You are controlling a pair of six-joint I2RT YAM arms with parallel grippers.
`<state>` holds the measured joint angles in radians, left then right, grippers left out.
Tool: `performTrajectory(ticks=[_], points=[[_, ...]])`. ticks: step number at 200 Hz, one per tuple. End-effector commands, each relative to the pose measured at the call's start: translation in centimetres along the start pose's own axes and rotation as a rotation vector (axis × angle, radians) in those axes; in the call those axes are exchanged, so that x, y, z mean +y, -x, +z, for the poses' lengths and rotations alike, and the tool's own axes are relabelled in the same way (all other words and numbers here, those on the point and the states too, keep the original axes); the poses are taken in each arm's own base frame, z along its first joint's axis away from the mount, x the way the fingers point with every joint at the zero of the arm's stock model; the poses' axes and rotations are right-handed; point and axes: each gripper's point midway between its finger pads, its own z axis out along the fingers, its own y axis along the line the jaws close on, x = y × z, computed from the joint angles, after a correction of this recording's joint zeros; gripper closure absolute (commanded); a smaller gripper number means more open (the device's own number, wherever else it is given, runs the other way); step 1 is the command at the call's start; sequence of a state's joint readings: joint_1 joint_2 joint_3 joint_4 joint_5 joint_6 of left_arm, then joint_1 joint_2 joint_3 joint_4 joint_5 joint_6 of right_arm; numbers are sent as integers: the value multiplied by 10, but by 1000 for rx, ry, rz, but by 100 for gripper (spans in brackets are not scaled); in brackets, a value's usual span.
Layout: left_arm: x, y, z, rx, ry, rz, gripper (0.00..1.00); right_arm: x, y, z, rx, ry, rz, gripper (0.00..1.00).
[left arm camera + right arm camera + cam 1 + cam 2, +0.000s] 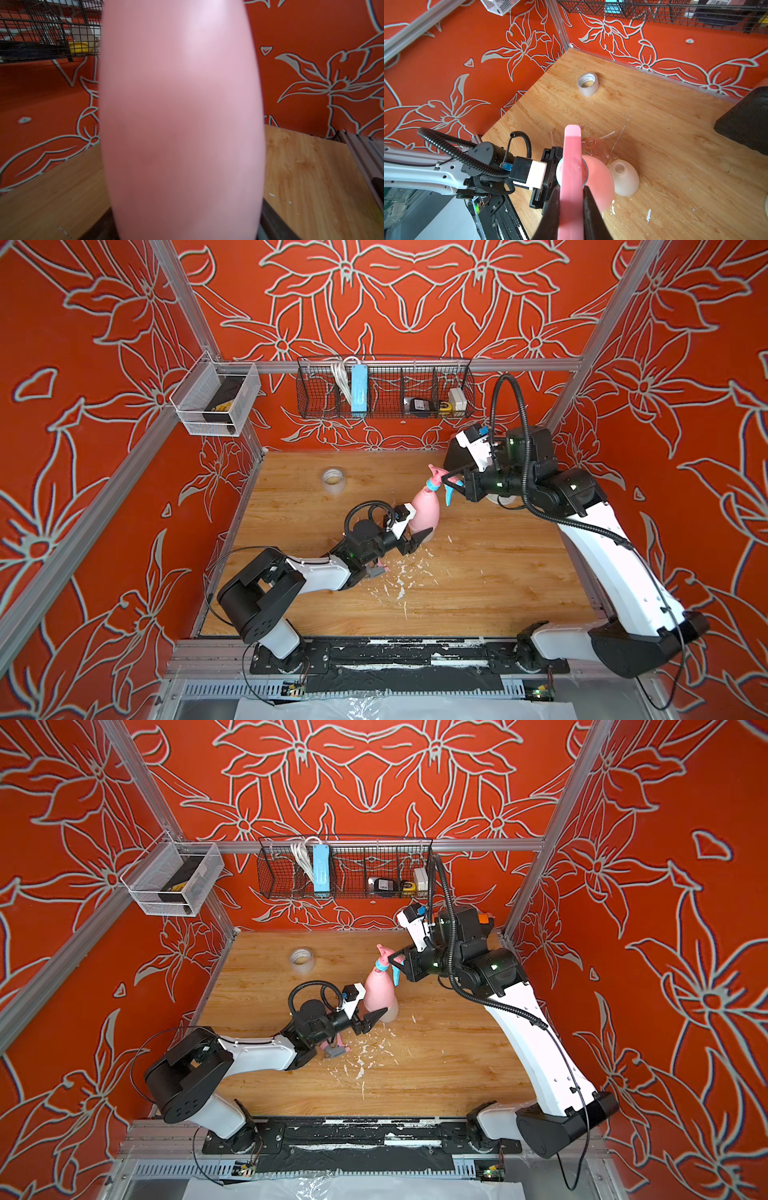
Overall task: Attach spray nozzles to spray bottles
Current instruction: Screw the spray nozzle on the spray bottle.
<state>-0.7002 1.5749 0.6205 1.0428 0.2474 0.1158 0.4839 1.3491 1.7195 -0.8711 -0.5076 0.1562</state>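
An opaque pink spray bottle [424, 512] [377, 992] stands upright mid-table and fills the left wrist view [180, 114]. My left gripper [417, 542] [372, 1020] is shut on its lower body, one finger on each side. A pink-and-blue spray nozzle [434, 479] [384, 959] [572, 162] sits on its neck, and my right gripper [448, 482] [571, 188] is shut on that nozzle. Beside the pink bottle stand a cream-white bottle [624, 178] and a translucent orange bottle [593, 145], both with open necks. A pink-and-grey nozzle [377, 570] [337, 1050] lies under my left wrist.
A clear tape roll [333, 480] [588, 83] lies at the back left of the wooden table [478, 593]. White flecks are scattered near the table's middle. A black wire basket [384, 389] and a white mesh basket [216, 400] hang on the frame.
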Motion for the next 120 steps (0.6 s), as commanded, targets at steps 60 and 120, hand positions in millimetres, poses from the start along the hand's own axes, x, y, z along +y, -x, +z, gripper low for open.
performTrajectory(ticks=[60, 120], points=[[8, 12, 7, -23, 29, 50, 66, 1, -22, 5, 190, -75, -75, 100], [8, 11, 7, -21, 27, 57, 67, 5, -20, 16, 236, -105, -141, 100]])
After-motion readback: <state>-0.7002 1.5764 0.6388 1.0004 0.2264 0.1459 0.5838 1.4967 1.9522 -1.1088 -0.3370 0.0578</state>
